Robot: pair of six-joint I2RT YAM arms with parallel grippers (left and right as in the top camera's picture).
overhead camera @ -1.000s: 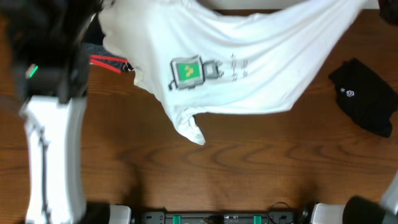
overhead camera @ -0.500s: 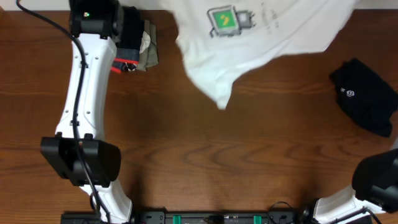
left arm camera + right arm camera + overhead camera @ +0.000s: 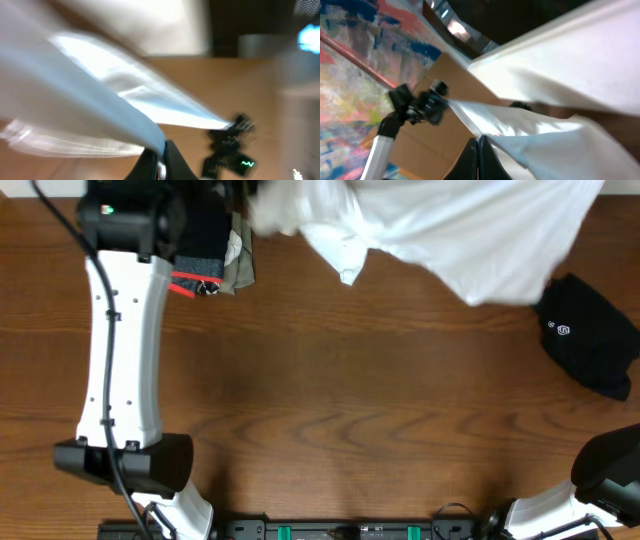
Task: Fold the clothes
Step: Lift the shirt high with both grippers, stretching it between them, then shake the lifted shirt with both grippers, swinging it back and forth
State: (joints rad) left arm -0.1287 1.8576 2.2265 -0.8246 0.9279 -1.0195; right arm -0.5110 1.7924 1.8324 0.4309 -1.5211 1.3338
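My left gripper (image 3: pixel 159 159) is pinched tight on the white shirt (image 3: pixel 470 230), and my right gripper (image 3: pixel 477 152) is clamped on the same cloth. The shirt hangs stretched between them over the far edge of the table (image 3: pixel 350 410), one bunched corner drooping left of centre. The black garment (image 3: pixel 588 338) with a white logo lies on the wood at the right. Folded cloth (image 3: pixel 225 265) is stacked far left

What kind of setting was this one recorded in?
Probably a robot lab bench set up for laundry folding, not a home: a wooden table, a white robot arm mounted at its edge, and a white shirt hanging over it, with a black garment lying at the side.
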